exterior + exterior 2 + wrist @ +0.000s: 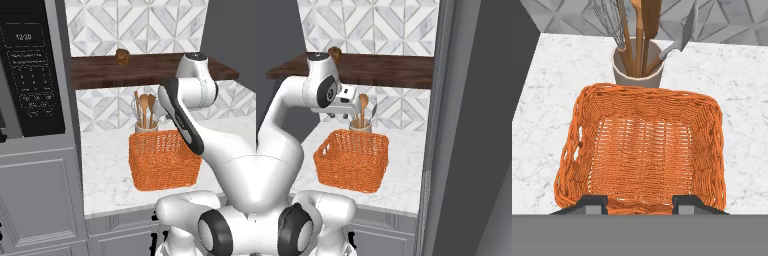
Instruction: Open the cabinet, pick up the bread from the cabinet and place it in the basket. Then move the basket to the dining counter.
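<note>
Hand: my hand (639,204) hangs directly over the near rim of the basket; its two dark fingertips (592,204) stand a moderate way apart with nothing between them, so I read it as partly open and empty
Basket: the orange wicker basket (643,150) sits on the white marble tabletop (557,90), just in front of the utensil crock; its woven floor is bare, no bread inside
Utensil crock: a pale crock (637,70) with wooden spoons, a whisk and a metal spatula stands touching or just behind the basket's far rim; I cannot tell which
Cabinet: the grey door (471,125) stands swung out at the right of the right base view, and the dark brown shelf board (100,72) is exposed, so I judge the opening step done
Bread: the small golden-brown lump (122,57) sits on the shelf board, well above the basket and towards the left of it in the left base view; not yet picked up
Microwave: black unit (30,70) to the left, not part of this job
Progress: door open; bread on the shelf; basket empty and on the marble worktop
Left to do: I must reach up for the bread, drop it in the basket, then carry the basket to the dining counter
</note>
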Tool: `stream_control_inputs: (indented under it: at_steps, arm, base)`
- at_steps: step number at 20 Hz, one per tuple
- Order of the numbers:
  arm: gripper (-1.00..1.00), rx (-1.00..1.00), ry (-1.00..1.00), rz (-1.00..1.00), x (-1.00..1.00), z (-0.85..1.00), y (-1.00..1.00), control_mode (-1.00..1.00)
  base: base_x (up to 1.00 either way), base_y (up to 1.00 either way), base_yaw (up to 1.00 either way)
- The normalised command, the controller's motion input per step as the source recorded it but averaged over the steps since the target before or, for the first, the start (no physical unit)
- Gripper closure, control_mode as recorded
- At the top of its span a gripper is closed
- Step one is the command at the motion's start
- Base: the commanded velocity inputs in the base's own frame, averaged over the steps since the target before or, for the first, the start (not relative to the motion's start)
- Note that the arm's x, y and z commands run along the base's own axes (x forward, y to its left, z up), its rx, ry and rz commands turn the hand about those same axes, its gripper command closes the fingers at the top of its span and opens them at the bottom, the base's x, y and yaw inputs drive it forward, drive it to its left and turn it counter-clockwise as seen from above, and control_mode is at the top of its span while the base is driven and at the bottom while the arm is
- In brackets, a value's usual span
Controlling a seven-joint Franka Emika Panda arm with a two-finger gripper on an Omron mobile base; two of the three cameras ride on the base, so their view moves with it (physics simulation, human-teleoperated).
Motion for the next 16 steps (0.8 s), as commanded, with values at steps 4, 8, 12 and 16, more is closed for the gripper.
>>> stream_control_inputs:
  at_steps: [4,8,12,16]
  arm:
    - [-1.00,0.00,0.00,0.00,-0.21,0.00,0.00,-1.00]
    - [-1.00,-0.01,-0.13,0.07,-0.65,-0.03,0.00,-1.00]
    - [-1.00,0.00,-0.35,0.23,-0.90,0.12,0.19,-1.00]
    - [-1.00,0.00,-0.46,0.25,-0.62,0.67,0.14,-1.00]
  base:
    - [0.00,0.00,0.00]
    - [0.00,0.00,0.00]
    - [0.00,0.00,0.00]
    - [0.00,0.00,0.00]
